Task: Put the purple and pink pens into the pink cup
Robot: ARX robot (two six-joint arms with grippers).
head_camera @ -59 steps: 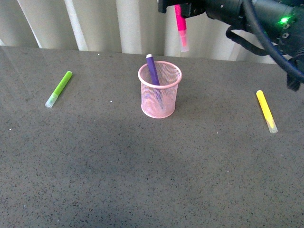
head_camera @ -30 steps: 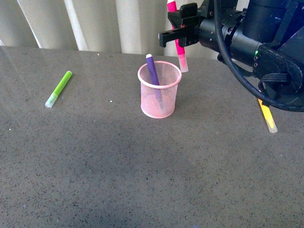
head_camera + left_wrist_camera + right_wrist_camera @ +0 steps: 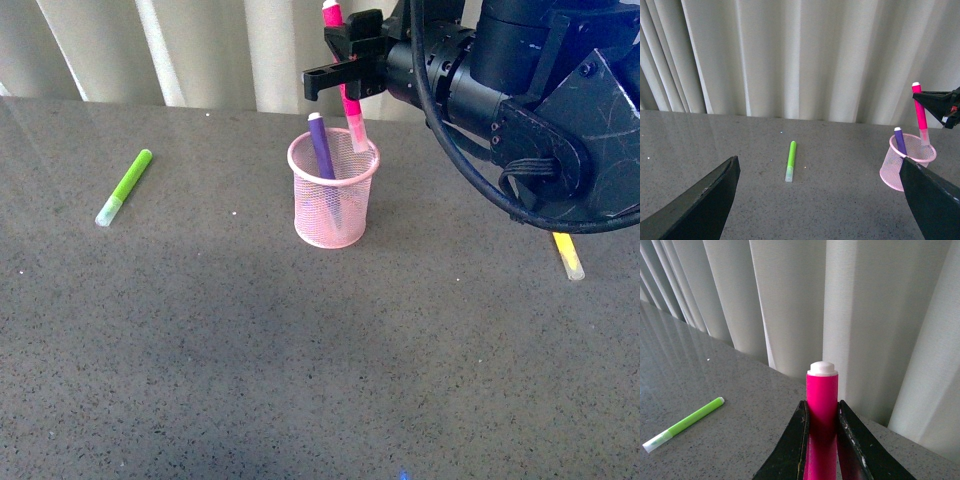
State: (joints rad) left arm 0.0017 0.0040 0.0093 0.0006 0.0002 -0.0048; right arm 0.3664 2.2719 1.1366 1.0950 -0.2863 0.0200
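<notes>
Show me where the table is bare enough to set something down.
The widest bare patch is the near half of the table, in front of the pink cup. Another lies between the green marker and the cup. It is crowded at the cup, where the right tool holds the pink pen beside the purple pen, and near the yellow marker.

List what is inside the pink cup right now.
The purple pen leans inside the pink cup. The pink pen's capped tip has entered, held by the right gripper. The mesh obscures the bottom.
</notes>
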